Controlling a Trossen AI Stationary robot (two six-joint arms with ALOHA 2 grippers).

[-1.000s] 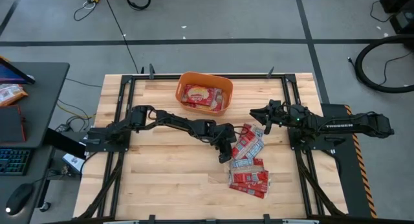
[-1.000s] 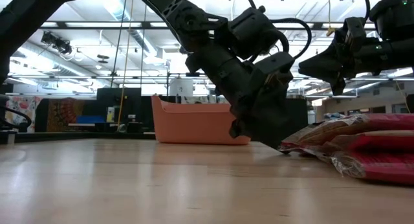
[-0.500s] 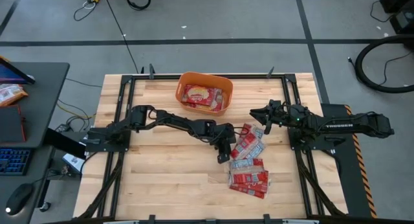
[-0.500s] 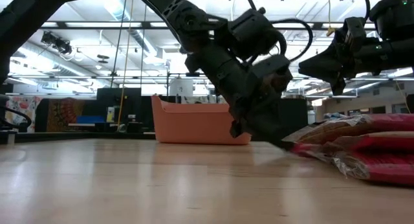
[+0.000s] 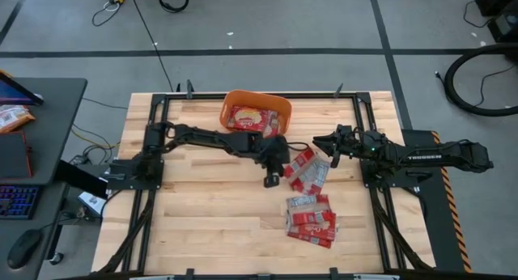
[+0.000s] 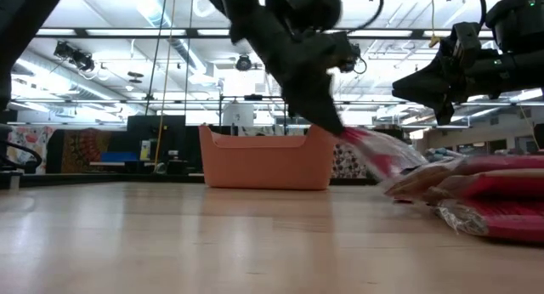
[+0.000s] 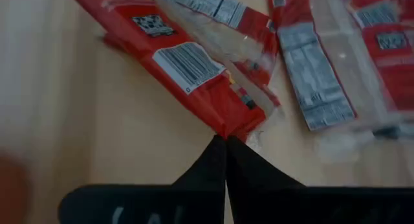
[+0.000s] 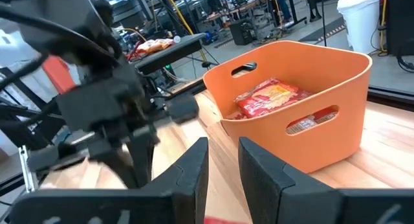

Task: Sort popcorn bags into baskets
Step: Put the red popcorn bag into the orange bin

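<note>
The left tool (image 5: 283, 165), clamped on a flat red popcorn packet (image 5: 308, 168), carries it; next comes release over the orange plastic tub (image 5: 284, 112). The right tool (image 5: 319, 141) hovers, fingers apart.

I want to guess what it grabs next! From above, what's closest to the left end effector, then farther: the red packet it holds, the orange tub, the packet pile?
1. Red flat popcorn packet, pinched in the left end effector.
2. Orange plastic tub, at the table's far edge.
3. Pile of red packets, toward the near edge; close to the tub's distance.

The left gripper (image 5: 279, 163) has lifted a popcorn bag (image 5: 309, 168) off the pile.
</note>
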